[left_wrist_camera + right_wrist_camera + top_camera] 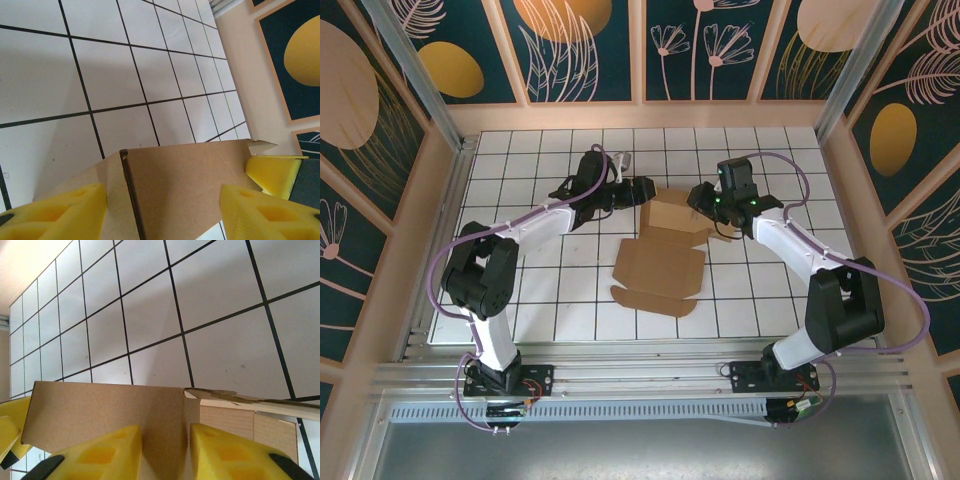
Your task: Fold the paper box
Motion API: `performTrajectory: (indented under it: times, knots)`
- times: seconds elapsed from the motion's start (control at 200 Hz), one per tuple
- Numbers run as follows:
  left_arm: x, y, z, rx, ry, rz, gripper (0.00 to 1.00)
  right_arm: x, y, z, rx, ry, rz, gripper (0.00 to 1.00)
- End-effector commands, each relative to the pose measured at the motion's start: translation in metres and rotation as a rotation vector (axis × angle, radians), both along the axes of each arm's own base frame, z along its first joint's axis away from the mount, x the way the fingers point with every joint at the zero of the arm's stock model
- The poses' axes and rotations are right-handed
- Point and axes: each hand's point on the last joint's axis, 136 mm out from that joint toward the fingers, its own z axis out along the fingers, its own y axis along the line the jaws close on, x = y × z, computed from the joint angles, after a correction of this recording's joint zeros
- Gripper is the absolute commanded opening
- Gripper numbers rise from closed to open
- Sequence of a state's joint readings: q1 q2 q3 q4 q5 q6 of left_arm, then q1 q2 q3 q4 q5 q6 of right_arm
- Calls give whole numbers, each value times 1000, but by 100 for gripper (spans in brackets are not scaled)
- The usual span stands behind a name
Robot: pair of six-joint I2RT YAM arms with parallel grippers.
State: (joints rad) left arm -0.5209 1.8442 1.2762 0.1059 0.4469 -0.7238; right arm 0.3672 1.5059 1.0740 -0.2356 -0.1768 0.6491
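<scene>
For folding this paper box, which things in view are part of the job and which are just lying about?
Part of the job: paper box, left gripper, right gripper.
Just surroundings: gridded table, patterned wall panels.

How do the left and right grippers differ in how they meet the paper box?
The left gripper has its jaws wide apart, a broad panel of the paper box spanning the gap; the right gripper has narrow jaws that seem to pinch a wall at its fold. From above, the left gripper meets the raised far end from the left, the right gripper from the right. Both work that end.
</scene>
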Motion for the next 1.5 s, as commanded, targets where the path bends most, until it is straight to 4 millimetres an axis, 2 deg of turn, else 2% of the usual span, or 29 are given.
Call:
performTrajectory:
  times: [0.0,0.285,0.39,0.45,0.511,0.586,0.656,0.736,0.771,0.811,0.906,1.071,1.261,1.381,1.497]
  knots:
    - [-10,-3,-7,-4,37,-23,61,-10,-1,0,-3,19,10,35]
    - [-9,1,-10,27,27,-10,61,-18,-9,36,13,-50,1,49]
    - [-9,1,-9,30,22,-15,61,-26,-20,41,-11,-63,-17,52]
    - [-10,1,-10,33,23,-15,60,-33,-33,33,-32,-57,-46,54]
    - [-10,2,-12,37,27,-17,60,-42,-48,18,-45,-34,-84,55]
    - [-11,2,-14,40,33,-18,59,-54,-54,-4,-34,2,-78,56]
    - [-11,1,-14,39,32,-21,59,-66,-44,-21,11,31,-7,65]
    - [-11,1,-14,38,32,-24,59,-75,-25,-28,94,20,99,80]
    - [-11,0,-13,37,30,-24,59,-77,-23,-31,116,16,105,83]
    - [-11,0,-12,36,29,-25,59,-78,-24,-36,128,13,82,83]
    - [-11,1,-12,34,29,-23,59,-76,-35,-52,121,-4,11,76]
    - [-11,2,-15,42,32,-21,59,-61,-35,-69,129,-41,-1,74]
    - [-11,2,-8,39,18,-20,59,-40,-27,-80,189,-71,-8,56]
    - [-11,2,-5,34,11,-19,59,-34,-29,-90,161,-71,-29,54]
    - [-12,1,-8,28,20,-21,59,-30,-29,-88,155,-104,-29,52]
